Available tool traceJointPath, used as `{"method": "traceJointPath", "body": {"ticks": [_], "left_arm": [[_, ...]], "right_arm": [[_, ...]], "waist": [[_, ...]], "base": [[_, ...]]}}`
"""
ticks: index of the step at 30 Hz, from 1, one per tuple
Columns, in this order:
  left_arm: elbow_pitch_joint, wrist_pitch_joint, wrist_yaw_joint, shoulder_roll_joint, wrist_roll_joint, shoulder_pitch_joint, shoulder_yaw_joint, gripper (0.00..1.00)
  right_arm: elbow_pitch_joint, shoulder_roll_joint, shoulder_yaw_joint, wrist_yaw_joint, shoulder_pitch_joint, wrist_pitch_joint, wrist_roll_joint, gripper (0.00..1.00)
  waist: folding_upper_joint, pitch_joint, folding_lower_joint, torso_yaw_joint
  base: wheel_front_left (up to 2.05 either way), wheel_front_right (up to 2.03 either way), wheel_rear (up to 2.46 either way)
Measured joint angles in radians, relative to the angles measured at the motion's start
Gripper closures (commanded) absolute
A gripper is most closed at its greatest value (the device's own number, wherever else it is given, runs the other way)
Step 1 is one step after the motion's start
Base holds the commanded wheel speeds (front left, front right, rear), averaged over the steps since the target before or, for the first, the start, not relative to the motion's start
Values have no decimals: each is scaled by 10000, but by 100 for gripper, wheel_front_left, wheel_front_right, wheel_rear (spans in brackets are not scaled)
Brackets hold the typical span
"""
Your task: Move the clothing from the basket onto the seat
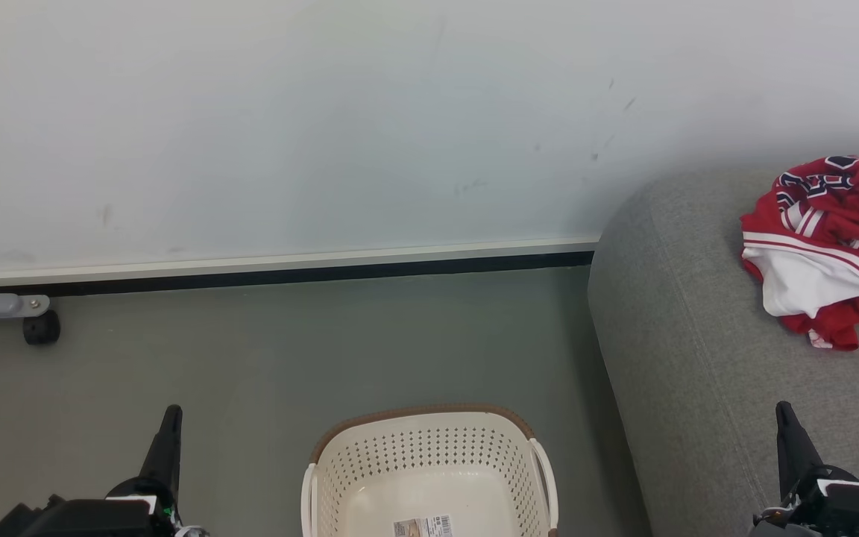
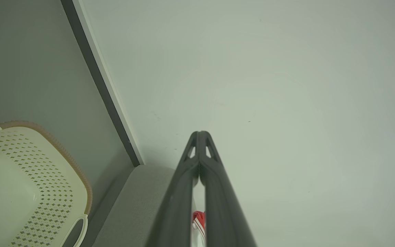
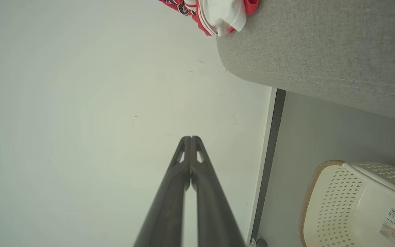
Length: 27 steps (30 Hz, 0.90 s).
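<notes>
Both end effectors sit nearest the head camera. The left end effector is at the lower left and the right end effector at the lower right. On each, the two long dark fingers are pressed together near their tips, with a gap further back. The wrist views confirm tip contact on the left and on the right. Neither unit holds anything.

**Task item.** The clothing is a crumpled heap of red sports fabric with navy-white lettering, white stripes and a white panel. It lies on the seat, a large grey woven-fabric sofa with rounded edges, near its end by the wall. The right picture edge cuts the heap, so its long axis cannot be determined. Separate garments cannot be told apart.

**Key relation.** The heap lies ahead of the right end effector and slightly to its right, on the same seat surface. The right arm is the nearer one. The left arm is well apart from the heap, with the basket between them.

**Surroundings.** The cream-white perforated plastic basket with a brown woven-look rim stands on the grey floor, just beside the seat. The visible part of its interior carries a printed label and no fabric. A pale wall with a dark skirting strip closes the scene.

**Assessment.** The transfer appears complete.
</notes>
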State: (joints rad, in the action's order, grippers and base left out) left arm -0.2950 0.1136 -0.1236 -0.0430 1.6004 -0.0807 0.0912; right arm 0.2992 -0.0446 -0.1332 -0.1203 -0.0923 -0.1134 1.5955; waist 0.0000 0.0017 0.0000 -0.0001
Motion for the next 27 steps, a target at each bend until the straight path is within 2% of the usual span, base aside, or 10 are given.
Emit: {"method": "traceJointPath", "body": {"ticks": [27], "left_arm": [[-2, 0, 0, 2, 2, 0, 0, 100]], "right_arm": [[-2, 2, 2, -2, 0, 0, 2, 100]], "waist": [[0, 0, 0, 0]], "base": [[0, 0, 0]]}}
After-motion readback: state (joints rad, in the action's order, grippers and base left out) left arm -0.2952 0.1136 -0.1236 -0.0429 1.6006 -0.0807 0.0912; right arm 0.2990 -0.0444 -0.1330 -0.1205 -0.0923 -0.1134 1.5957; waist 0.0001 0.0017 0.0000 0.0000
